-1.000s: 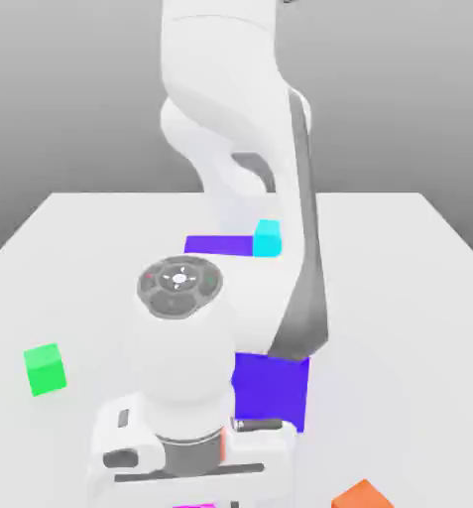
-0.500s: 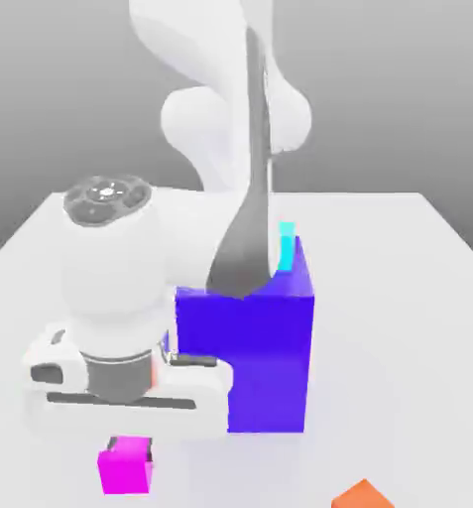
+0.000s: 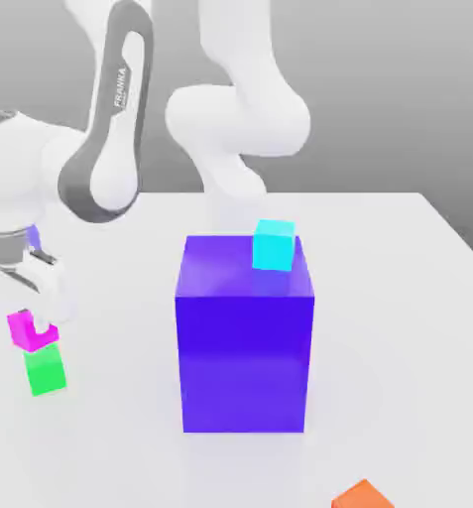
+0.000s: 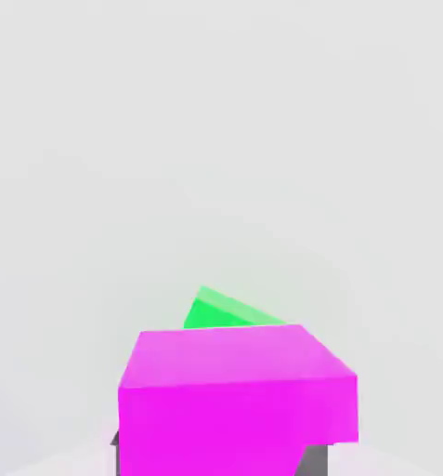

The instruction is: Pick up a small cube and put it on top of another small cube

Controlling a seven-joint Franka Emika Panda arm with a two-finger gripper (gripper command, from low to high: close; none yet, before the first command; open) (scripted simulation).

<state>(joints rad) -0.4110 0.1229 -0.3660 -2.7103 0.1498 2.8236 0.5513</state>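
The small magenta-pink cube [image 3: 23,328] hangs just above the small green cube [image 3: 46,372] at the exterior view's left. My gripper [image 3: 34,332] is shut on the magenta cube, one white finger [image 3: 52,296] showing beside it. The green cube rests on the white table [image 3: 399,327], slightly toward the exterior view's right of the magenta one; whether the two touch I cannot tell. From the hand view the magenta cube [image 4: 236,395] sits close in front, and a corner of the green cube [image 4: 225,310] peeks out behind it.
A big purple-blue block [image 3: 245,337] stands in the middle of the table. A cyan cube [image 3: 274,245] shows at its far top edge. An orange cube [image 3: 363,494] lies at the front right. My arm [image 3: 111,139] arches over the left side.
My gripper closed on the magenta cube at the front of the table, lifted it and swung it to the left. It now hangs above the green cube.
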